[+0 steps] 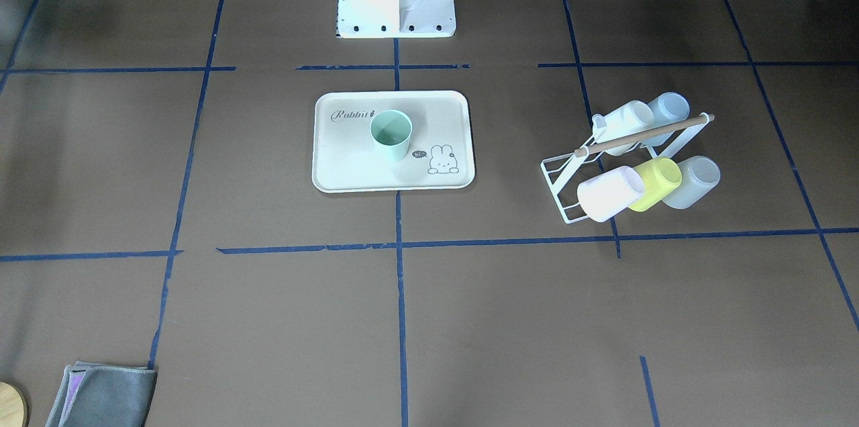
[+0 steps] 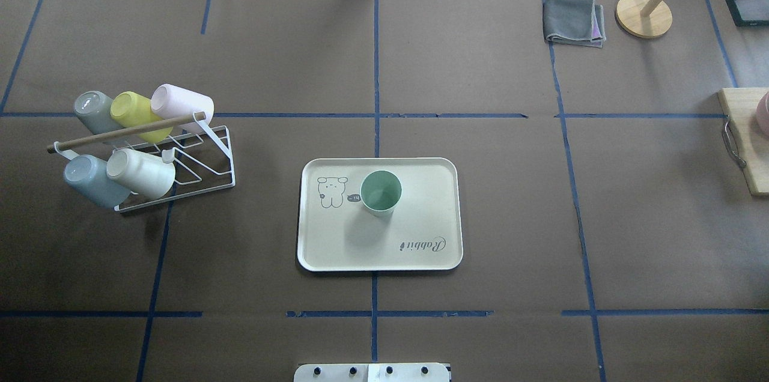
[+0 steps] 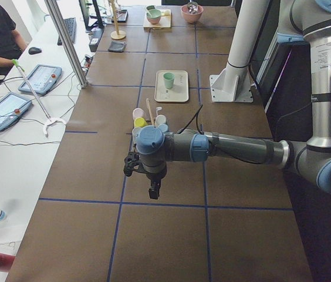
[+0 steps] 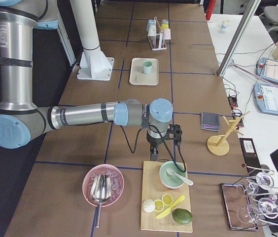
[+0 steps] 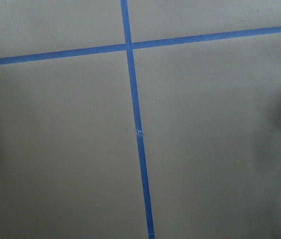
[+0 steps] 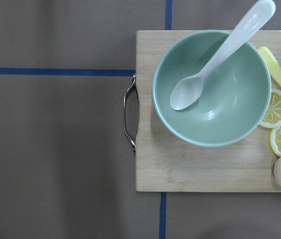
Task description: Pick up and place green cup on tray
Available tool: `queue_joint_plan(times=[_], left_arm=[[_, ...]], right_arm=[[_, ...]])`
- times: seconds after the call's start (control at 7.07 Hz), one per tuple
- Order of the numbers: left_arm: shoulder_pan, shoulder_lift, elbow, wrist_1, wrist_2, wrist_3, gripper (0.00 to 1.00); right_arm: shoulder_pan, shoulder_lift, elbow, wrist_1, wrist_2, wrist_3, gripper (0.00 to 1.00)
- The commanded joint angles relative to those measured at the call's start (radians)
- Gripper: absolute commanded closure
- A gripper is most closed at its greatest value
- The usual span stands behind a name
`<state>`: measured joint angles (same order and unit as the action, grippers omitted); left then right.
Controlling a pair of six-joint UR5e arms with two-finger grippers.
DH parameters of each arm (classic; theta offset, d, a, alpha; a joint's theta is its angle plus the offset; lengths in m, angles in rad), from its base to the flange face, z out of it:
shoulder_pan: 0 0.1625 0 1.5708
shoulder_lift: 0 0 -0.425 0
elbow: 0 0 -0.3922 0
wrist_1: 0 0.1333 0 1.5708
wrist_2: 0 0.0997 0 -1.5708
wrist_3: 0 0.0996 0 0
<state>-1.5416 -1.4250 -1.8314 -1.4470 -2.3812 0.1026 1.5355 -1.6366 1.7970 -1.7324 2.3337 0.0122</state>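
The green cup [image 1: 390,133] stands upright on the cream tray [image 1: 349,172], near its middle, beside the "Rabbit" lettering. It also shows in the overhead view, the cup [image 2: 380,192] on the tray [image 2: 423,190]. Neither gripper is near it. My left gripper [image 3: 154,191] hangs over bare table far off to the rack's side. My right gripper [image 4: 154,157] hangs over the edge of a wooden board at the other end. Both show only in the side views, so I cannot tell whether they are open or shut.
A white wire rack [image 2: 126,131] holds several cups: pink, yellow-green, pale blue, cream. A folded grey cloth [image 2: 574,21] and a wooden stand [image 2: 644,14] lie at the far right. The board [image 6: 200,174] carries a green bowl [image 6: 220,109] with a spoon and lemon slices.
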Motion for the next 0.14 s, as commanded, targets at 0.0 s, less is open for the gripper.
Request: queue_joint_plan(times=[0.0], left_arm=[[0.000,-0.006,0.000,0.001,0.000,0.000,0.00]], right_arm=[[0.000,0.004,-0.001,-0.001,0.000,-0.001,0.00]])
